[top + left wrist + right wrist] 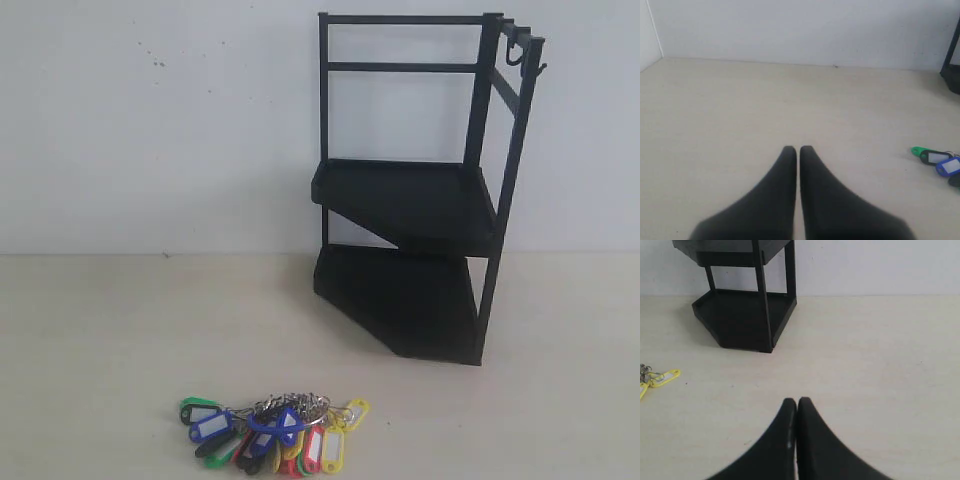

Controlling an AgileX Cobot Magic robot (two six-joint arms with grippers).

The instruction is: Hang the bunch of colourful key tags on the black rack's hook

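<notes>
The colourful key tag bunch (272, 432) lies flat on the pale table near the front edge, left of the rack. Its green and blue tags (937, 159) show in the left wrist view and a yellow tag (662, 378) in the right wrist view. The black rack (415, 200) stands upright against the wall at centre right. The hook (541, 68) juts from the top of its front corner post. Neither gripper shows in the exterior view. My left gripper (798, 150) is shut and empty above bare table. My right gripper (797, 402) is shut and empty, some way from the rack's base (742, 320).
A white wall (160, 120) runs behind the table. A J-hook (514, 55) hangs under the rack's top side rail. A side wall (647, 35) borders the table in the left wrist view.
</notes>
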